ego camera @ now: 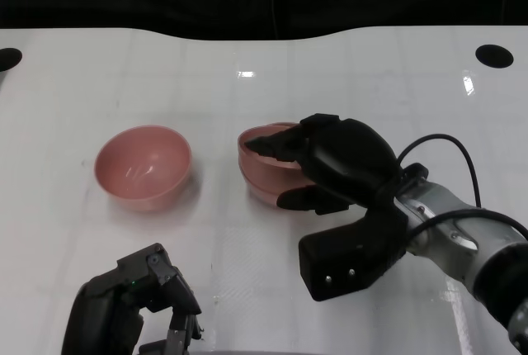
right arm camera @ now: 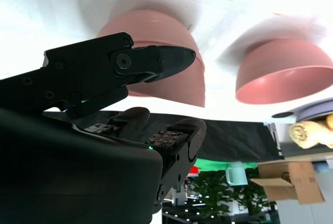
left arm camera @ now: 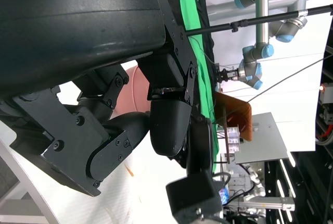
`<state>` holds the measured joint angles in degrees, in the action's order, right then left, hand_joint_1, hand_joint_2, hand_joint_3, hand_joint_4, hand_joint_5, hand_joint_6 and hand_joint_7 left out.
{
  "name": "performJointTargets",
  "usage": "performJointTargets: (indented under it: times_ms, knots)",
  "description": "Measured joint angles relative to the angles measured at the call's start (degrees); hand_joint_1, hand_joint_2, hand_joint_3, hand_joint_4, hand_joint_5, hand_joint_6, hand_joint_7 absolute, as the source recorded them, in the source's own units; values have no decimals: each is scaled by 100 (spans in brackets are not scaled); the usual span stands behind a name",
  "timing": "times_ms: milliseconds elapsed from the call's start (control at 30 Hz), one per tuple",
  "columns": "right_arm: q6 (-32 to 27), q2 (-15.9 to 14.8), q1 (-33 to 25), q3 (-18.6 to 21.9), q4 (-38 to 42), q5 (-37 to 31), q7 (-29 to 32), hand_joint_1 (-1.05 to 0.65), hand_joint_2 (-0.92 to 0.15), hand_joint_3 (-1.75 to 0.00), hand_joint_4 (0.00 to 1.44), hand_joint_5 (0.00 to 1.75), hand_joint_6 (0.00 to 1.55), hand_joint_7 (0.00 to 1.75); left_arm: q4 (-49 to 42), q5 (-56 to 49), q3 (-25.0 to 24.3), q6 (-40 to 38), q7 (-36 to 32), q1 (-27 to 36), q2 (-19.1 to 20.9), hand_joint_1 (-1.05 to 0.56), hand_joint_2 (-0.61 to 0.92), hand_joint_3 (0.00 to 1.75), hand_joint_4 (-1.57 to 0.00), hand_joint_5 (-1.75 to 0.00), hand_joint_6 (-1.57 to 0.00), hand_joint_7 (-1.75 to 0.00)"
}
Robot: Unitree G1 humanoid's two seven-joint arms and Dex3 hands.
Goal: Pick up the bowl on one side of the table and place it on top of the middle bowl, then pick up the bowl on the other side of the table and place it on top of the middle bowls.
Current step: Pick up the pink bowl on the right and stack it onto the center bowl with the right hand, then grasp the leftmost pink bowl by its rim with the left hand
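My left hand [ego camera: 136, 305] is nearest, above the white tabletop [ego camera: 346, 74], fingers curled in, holding nothing. Beyond it, my right hand [ego camera: 330, 161] hovers open over the near rim of the stacked bowls [ego camera: 262, 175]. Left of that stack, well apart, stands the single pink bowl [ego camera: 143, 165].

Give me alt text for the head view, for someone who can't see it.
The robot's right hand reaches over two stacked pink bowls at the middle of a white table. A third pink bowl sits alone to their left, and the left hand waits low near the table's front edge.
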<state>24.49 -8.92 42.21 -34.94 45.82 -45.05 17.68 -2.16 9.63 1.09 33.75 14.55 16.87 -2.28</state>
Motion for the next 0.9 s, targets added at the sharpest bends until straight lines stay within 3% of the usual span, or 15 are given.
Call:
performJointTargets:
  times_ms: [200, 300, 367, 533, 700, 900]
  knots:
    - [219, -420, -732, 380, -1074, 163, 74, -61, -92, -31, 27, 33, 33, 0, -10, -42, -43, 22, -29, -22, 0, -13, 37, 134, -93, -164, -90, -142]
    - [439, -553, -1110, 589, -1461, 285, 152, -58, -92, -29, 10, 66, 33, 1, -21, -33, -82, 22, -29, -71, 3, -12, 38, 133, -91, -161, -88, -138]
    - [592, -626, -1358, 711, -1708, 358, 167, -56, -92, -27, 7, 77, 36, 2, -26, 29, -104, 20, -24, -131, 3, -11, 40, 130, -88, -159, -87, -135]
    - [1139, -696, -2045, 1007, -2155, 820, 161, -49, -92, -20, 16, 87, 47, 8, -73, 175, -122, 22, -16, -202, 4, -11, 43, 125, -87, -158, -85, -135]
    - [1677, -710, -2662, 1346, -2533, 1233, 146, -33, -92, -17, 33, 99, 66, 19, -89, 227, -147, 29, 31, -233, 15, -11, 45, 122, -87, -157, -85, -135]
    - [2234, -727, -3191, 1701, -2737, 1741, -3, -24, -92, -20, 47, 116, 71, 50, -70, 252, -181, -25, 38, -240, 44, -10, 44, 123, -87, -156, -86, -133]
